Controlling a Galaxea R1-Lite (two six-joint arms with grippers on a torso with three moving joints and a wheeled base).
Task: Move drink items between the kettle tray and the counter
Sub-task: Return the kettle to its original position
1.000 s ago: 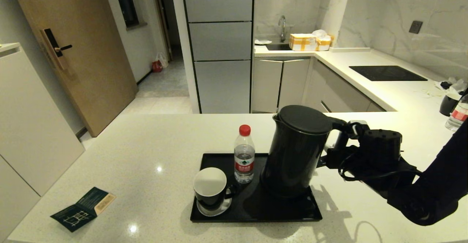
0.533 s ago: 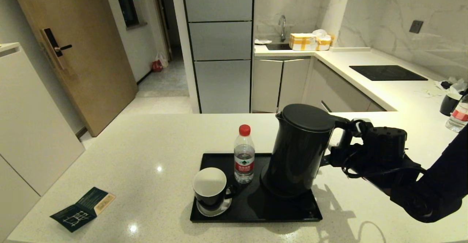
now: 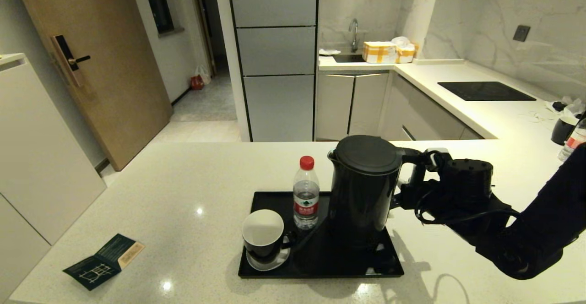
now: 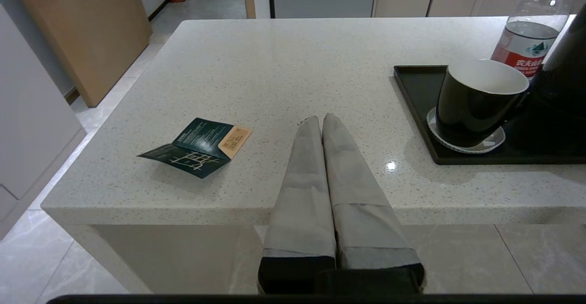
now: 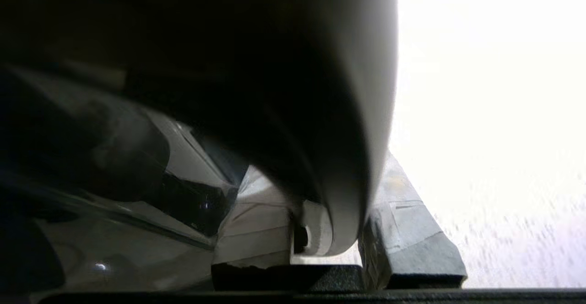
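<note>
Shifted leftward, kettle (image 3: 364,189) stays clamped in right tool (image 3: 419,176).

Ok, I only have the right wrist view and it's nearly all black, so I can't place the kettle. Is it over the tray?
Observer: Yes. The kettle is upright over the tray's right half, with the right claw on its handle. I can't tell whether it is set down.
Operator: What else is on the tray?
Observer: A bottle at the back and a mug at the front left, both left of the kettle.
Operator: And the left claw?
Observer: The left claw, shut, hovers at the counter's near edge, left of the tray.
</note>
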